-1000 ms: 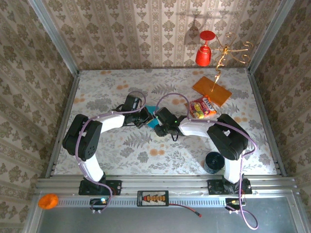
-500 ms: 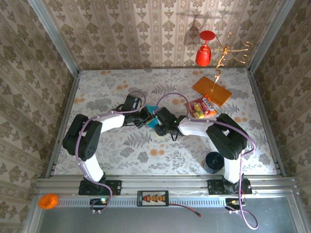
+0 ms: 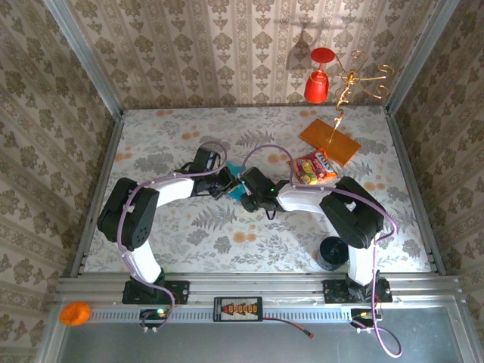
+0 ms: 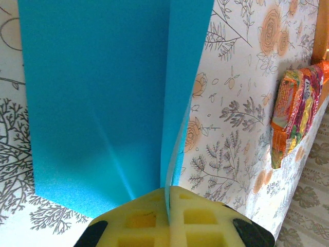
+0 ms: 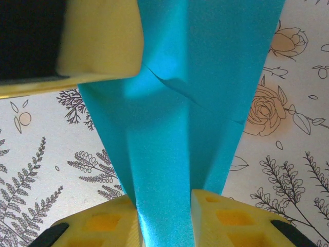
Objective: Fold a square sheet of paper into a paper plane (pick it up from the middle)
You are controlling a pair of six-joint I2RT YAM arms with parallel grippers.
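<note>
- Teal paper sheet (image 3: 235, 169), partly folded, is noted in the top view at the middle of the table (image 3: 181, 242). It is held by the left gripper (image 3: 227, 181) but not yet by the right gripper (image 3: 243, 186), and the two almost meet. Both arms are reached forward with forearms turned inward. A tear is judged possible if the wrists are drawn apart while both grippers are closed on it.
- In the left wrist view, the left gripper (image 4: 168, 203) is closed tight on the folded edge, and the paper sheet (image 4: 103, 92) fans out beyond it. A snack packet (image 4: 293, 113) lies well apart. Slippage along the crease would skew the fold.
- In the right wrist view, the right gripper (image 5: 164, 221) is part open around a narrow waist of the paper sheet (image 5: 205, 62). A wrinkle (image 5: 169, 82) is recorded, and a left-gripper pad (image 5: 97, 41) stands just beside it. Twisting is judged likely to crumple the paper sheet, and finger contact is a hazard.
</note>
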